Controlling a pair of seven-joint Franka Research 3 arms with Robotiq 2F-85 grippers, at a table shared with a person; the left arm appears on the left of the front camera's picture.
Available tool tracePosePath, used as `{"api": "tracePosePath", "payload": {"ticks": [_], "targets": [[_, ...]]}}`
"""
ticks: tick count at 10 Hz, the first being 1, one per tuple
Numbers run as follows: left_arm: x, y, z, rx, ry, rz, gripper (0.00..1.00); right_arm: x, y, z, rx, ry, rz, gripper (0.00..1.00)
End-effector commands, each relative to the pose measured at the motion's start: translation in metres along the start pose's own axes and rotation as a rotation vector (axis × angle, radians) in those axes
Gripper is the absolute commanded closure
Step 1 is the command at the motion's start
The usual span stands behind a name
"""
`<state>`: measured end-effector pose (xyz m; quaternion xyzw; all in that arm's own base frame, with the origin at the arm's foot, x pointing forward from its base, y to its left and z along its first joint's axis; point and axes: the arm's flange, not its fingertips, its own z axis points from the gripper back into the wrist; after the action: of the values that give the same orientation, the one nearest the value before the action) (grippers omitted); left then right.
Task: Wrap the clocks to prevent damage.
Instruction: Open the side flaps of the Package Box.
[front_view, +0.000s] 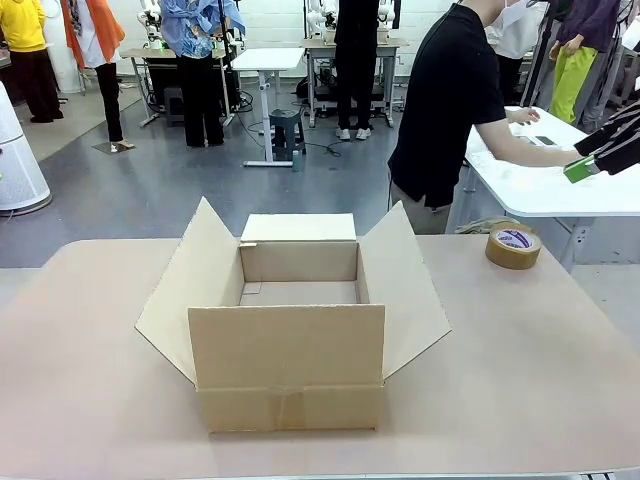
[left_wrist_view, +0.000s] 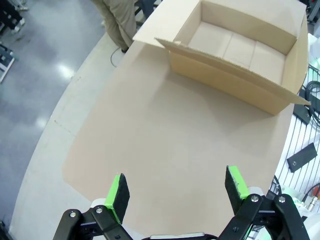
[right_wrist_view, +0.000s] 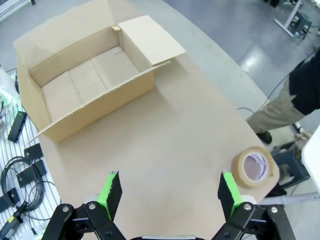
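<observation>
table (front_view: 520, 380): large tan surface, mostly bare. no wrapping material lies on it in any view.

person (front_view: 445, 110): stands at the far right corner, turned away from this table, leaning over a separate white table (front_view: 540, 185) with both arms out. what they handle there is too small to tell.

cardboard box (front_view: 288, 372): centre of the table, upright, all four flaps folded outward. both wrist views look down into it and the floor is bare cardboard.

clocks: i cannot tell from these pictures where they are. none in the box, none on the tan surface, none in either gripper.

tape roll (front_view: 513, 246): brown, lying flat near the far right edge of the table, well apart from the box.

left gripper (left_wrist_view: 175, 187): fingers spread wide, nothing between the green pads, high over bare table to the box's left.

right gripper (right_wrist_view: 167, 190): likewise spread and empty, high over the table to the right of the tape roll.

progress (judgement): at the very start. box is ready, but nothing is wrapped or packed. left to do: get clocks and wrap to the table, wrap, box, tape.

obstructions: none on the table. the near flap and side flaps stand out into the approach paths.
</observation>
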<state>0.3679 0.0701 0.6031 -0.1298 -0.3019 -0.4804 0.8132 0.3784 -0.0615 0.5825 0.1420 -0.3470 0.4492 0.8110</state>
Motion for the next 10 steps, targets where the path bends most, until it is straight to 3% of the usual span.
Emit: {"api": "tracePosePath", "payload": {"ticks": [1,3,7,8,9,10], "targets": [[-0.0062,0.0029,0.0011,-0.035,-0.083,-0.043,0.00,0.0011,-0.0024,-0.0024,-0.010,-0.015,0.003,0.00],[-0.0012,0.0010,0.0013,-0.006,-0.029,-0.012,0.00,0.0011,-0.0024,-0.0024,-0.010,-0.015,0.003,0.00],[-0.0012,0.0010,0.0013,-0.006,-0.029,-0.012,0.00,0.0011,-0.0024,-0.0024,-0.010,-0.015,0.003,0.00],[-0.0007,0.0008,0.0013,-0.004,-0.034,-0.021,0.07,0.0002,0.0001,0.0001,0.000,0.000,0.000,0.00],[-0.0022,-0.0025,0.0048,0.001,-0.012,-0.021,0.59,0.0016,0.0023,0.0045,0.007,0.008,-0.007,0.60],[-0.0019,-0.0026,0.0071,-0.004,-0.009,-0.027,0.66,0.0023,0.0049,0.0064,0.014,0.014,0.005,0.60]]}}
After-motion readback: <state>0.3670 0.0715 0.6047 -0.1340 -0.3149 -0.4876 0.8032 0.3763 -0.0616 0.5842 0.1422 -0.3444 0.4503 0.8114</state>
